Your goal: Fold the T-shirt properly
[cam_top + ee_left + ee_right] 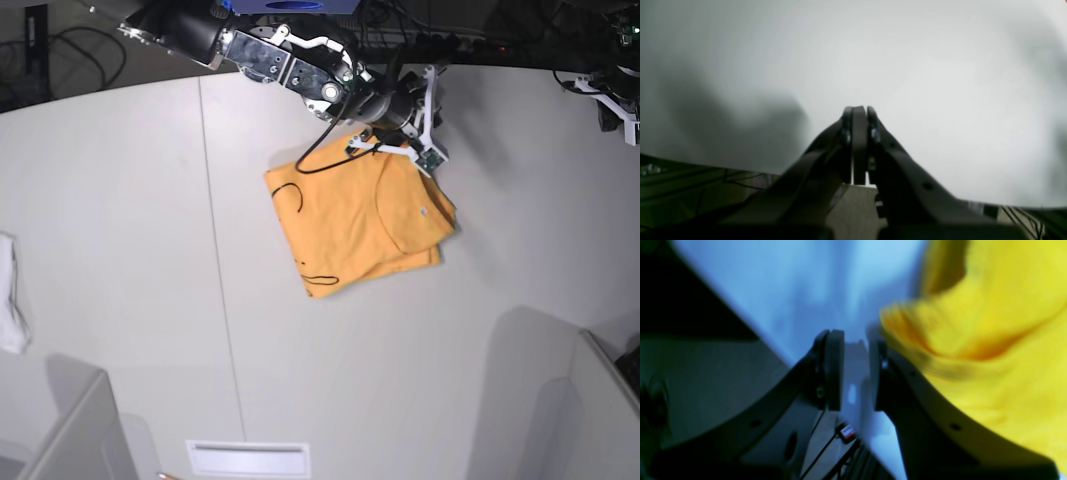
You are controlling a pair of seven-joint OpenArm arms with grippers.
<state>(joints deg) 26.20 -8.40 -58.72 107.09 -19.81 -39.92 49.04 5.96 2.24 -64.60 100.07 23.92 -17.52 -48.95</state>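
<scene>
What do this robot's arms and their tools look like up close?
Each tool has two dark, flat black fingers on angled black brackets with small screws: the left tool and the right tool. From above, the right arm is black and silver metal with round joints, white brackets near the wrist, a small green circuit board and a thin black cable looping down.

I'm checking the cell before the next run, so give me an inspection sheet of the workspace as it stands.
Surface: white table, a seam running down its left part.
Job's things: T-shirt, orange, only partly folded, edges uneven, thin black marks on top.
Clutter: white cloth at the left edge.
Grippers: right gripper at the shirt's far edge, fingers apart, nothing between them; left gripper shut, empty, over bare table.
Cables: black cable from the right arm over the shirt's corner.
Surroundings: grey partitions at the near corners.
</scene>
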